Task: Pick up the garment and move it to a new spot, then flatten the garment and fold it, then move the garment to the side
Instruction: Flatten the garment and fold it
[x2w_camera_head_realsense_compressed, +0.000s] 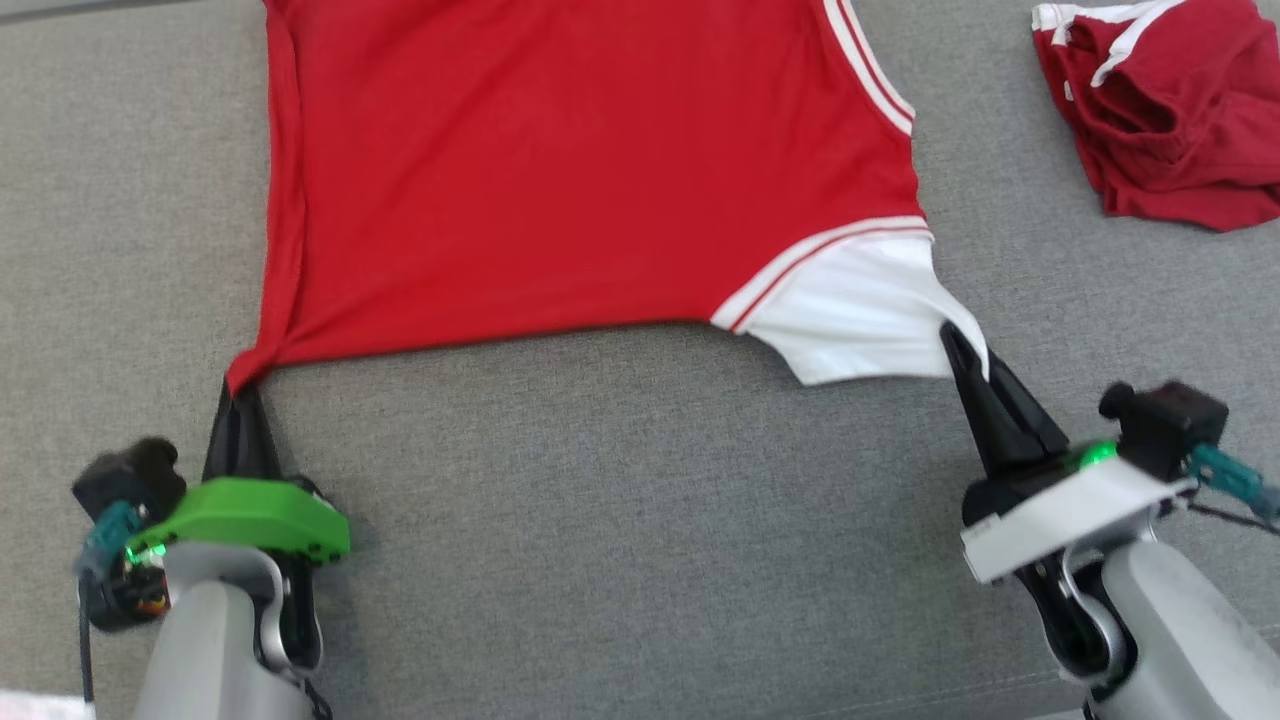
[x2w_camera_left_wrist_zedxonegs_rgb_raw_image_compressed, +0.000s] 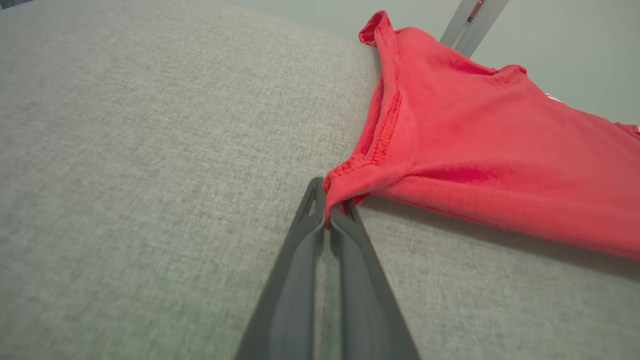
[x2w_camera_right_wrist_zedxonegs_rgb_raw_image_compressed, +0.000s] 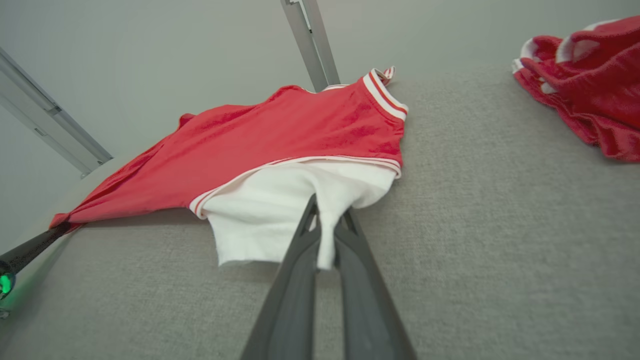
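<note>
Two garments lie on the grey fabric-covered desk (x2w_camera_head_realsense_compressed: 620, 520), and neither shows whole. The bright red jersey shirt with white striped trim (x2w_camera_head_realsense_compressed: 560, 170) runs off the head view's upper edge, and the darker red crumpled garment with white edging (x2w_camera_head_realsense_compressed: 1170, 110) is cut at the right edge. Two hands hold the shirt. The left hand (x2w_camera_head_realsense_compressed: 237, 392) is clenched on its red near-left corner, the pinched cloth buried between the dark fingers. The right hand (x2w_camera_head_realsense_compressed: 962, 350) is clenched on the white panel (x2w_camera_head_realsense_compressed: 860, 310) at the near-right corner. The shirt lies spread just beyond both hands, its near edge drawn between them. The crumpled garment sits well apart, beyond the right hand.
</note>
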